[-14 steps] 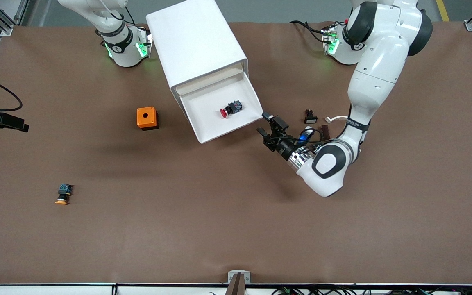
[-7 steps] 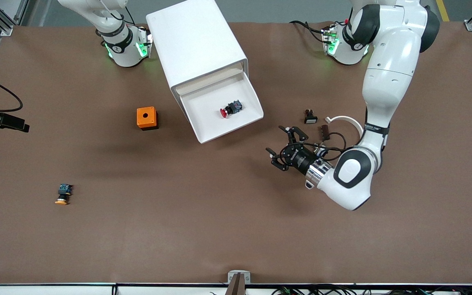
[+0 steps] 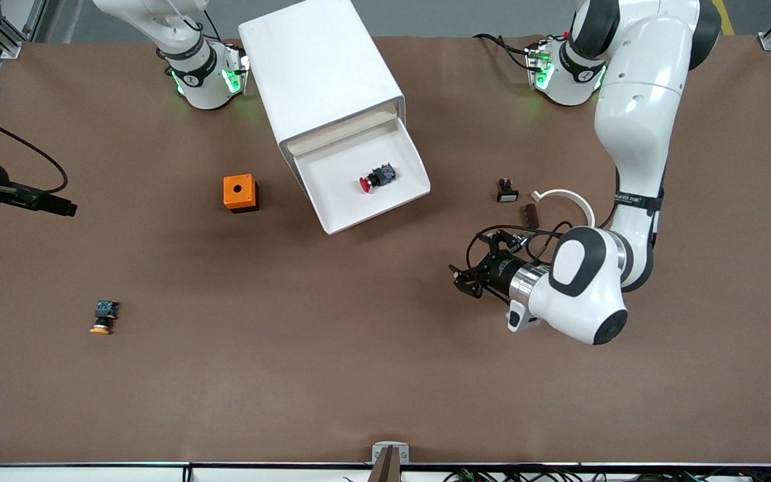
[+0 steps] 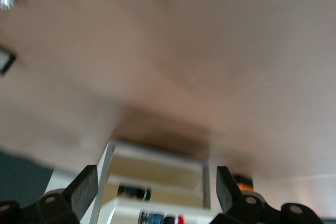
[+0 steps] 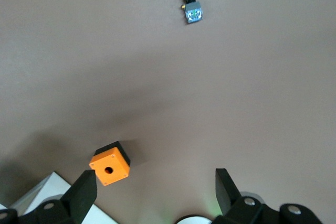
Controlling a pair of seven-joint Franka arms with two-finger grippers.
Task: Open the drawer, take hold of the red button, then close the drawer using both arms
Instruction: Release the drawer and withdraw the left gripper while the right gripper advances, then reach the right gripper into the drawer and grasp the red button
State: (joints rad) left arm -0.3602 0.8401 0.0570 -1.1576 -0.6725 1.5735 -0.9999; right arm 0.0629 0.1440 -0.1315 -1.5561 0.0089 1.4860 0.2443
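Note:
The white cabinet [image 3: 318,73] has its lowest drawer [image 3: 332,214] pulled out. The button [image 3: 375,179] with the red cap lies on its side inside the tray. My left gripper [image 3: 469,273] hangs open and holds nothing. It is over bare table off the drawer's front corner, toward the left arm's end. In the left wrist view its fingers [image 4: 84,187] frame the blurred drawer [image 4: 157,167]. My right gripper [image 5: 155,181] is open and holds nothing, high over the table near the orange box. The right arm shows at the edge of the front view.
An orange box [image 3: 240,193] [image 5: 109,163] stands beside the drawer toward the right arm's end. An orange-capped button [image 3: 103,317] [image 5: 190,3] lies nearer the front camera. A black switch [image 3: 507,191], a white ring piece [image 3: 563,196] and a small brown piece [image 3: 531,213] lie by the left arm.
My left gripper has drawn back from the drawer's front corner toward the front camera. The right arm has come further into view at its end of the table. The drawer and button have not moved.

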